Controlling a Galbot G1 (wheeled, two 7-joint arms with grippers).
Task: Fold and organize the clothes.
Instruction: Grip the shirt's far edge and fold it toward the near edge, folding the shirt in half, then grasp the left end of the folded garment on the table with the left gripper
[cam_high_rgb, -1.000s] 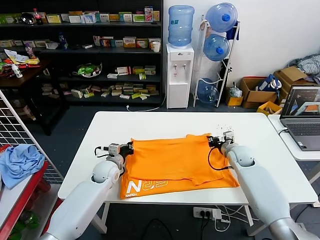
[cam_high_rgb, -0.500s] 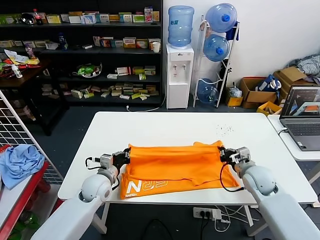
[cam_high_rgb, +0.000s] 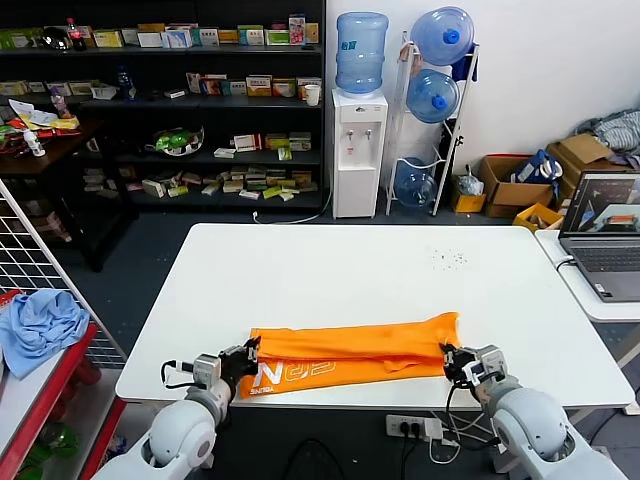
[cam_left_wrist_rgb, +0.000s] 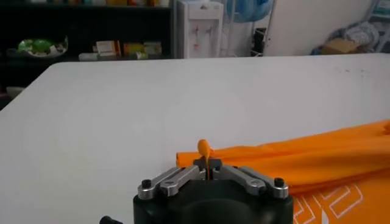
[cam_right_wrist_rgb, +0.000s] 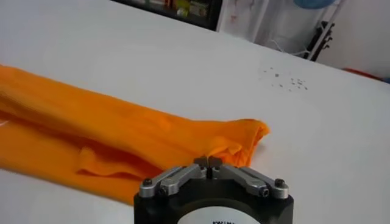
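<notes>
Your left gripper (cam_left_wrist_rgb: 207, 163) pinches bright orange cotton T-shirt (cam_high_rgb: 350, 352), folded strip along white table (cam_high_rgb: 350, 270) front edge; right gripper (cam_right_wrist_rgb: 208, 161) fingers pressed together, shirt behind.

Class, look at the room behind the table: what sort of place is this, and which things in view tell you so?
Probably a lab or workroom set up like a small shop: dark shelves stocked with boxed goods, a water dispenser beside spare water bottles, cardboard boxes, and a laptop on a side desk.

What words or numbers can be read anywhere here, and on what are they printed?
"N": big white letter on the bright orange cotton T-shirt, at its end beside the left gripper; the stylised white lettering after it and the tiny line below cannot be read.
Shelf boxes, blue water bottles, laptop screen: too small to read.
</notes>
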